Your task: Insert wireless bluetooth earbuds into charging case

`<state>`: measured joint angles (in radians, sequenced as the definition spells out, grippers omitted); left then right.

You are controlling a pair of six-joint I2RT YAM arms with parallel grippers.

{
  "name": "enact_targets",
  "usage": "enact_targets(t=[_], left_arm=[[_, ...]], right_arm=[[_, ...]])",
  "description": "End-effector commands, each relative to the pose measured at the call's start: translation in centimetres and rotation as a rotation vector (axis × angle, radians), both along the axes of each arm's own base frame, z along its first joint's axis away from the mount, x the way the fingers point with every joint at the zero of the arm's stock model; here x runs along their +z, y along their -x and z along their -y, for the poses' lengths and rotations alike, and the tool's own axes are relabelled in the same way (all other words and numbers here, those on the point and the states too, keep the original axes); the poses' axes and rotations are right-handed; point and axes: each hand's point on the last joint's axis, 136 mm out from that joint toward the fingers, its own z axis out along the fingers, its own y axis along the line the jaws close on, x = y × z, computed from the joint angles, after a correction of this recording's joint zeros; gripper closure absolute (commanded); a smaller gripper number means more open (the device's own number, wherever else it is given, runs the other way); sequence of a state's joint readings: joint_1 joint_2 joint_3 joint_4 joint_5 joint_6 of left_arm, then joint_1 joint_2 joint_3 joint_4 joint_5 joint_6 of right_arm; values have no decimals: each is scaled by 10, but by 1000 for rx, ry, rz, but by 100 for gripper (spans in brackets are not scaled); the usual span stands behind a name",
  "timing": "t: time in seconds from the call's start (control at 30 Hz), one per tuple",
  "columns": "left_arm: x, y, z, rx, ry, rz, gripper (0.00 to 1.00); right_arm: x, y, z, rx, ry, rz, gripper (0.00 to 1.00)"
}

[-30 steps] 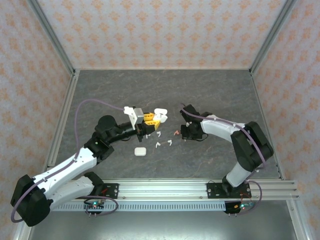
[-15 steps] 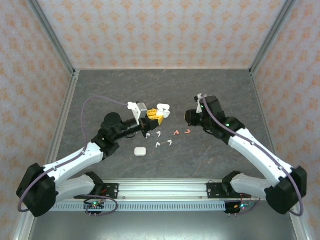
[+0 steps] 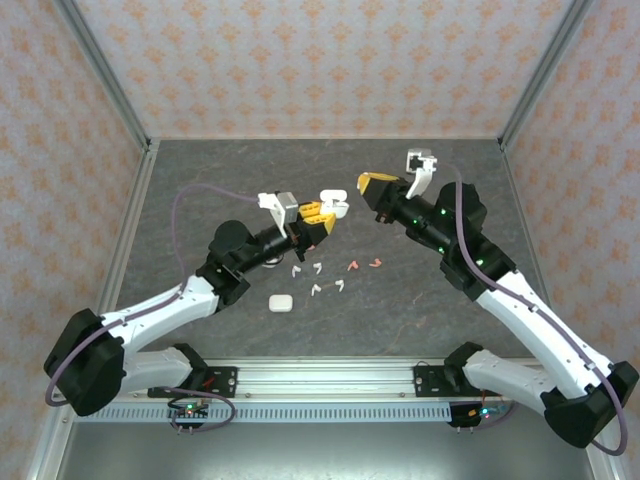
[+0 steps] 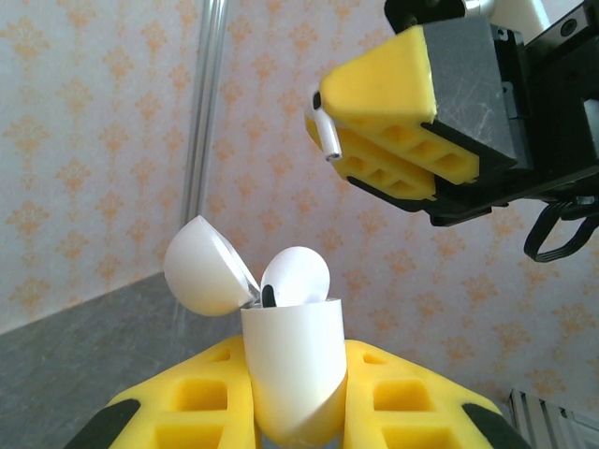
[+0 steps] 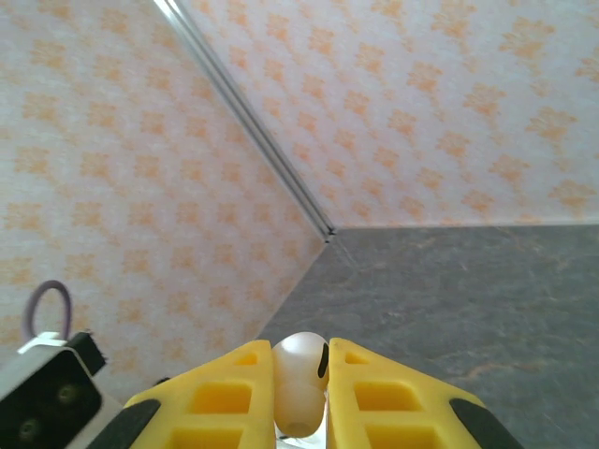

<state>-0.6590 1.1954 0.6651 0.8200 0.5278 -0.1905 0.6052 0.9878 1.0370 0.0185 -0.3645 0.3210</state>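
Earbud (image 5: 299, 376) looks light, slick and easily flicked; my right tool (image 3: 374, 186) clamps its bulb, stem free, while my left tool (image 3: 316, 213) clamps the open case (image 4: 294, 369).

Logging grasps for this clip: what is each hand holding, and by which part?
The left hand clamps the open charging case by its lower body; the right hand pinches a white earbud by its sides.
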Motion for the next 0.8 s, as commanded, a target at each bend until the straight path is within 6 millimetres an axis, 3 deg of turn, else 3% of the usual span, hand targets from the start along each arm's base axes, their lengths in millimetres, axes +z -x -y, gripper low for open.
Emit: enact_targets(t=[0.0,0.27,0.6,0.77], left_arm=[[36,2,-1,13,93,75,100],[41,-1,-1,33,123,75,100],[43,-2,-2,40,134,76,100],[43,0,0,29,135,76,100]], right_arm=[[28,5,-10,40,-55,73,84],[-4,1,-16,29,5,6,84],[-30,-2,-17,17,55,-46,84],[-33,-4,-18,14,55,-55,84]])
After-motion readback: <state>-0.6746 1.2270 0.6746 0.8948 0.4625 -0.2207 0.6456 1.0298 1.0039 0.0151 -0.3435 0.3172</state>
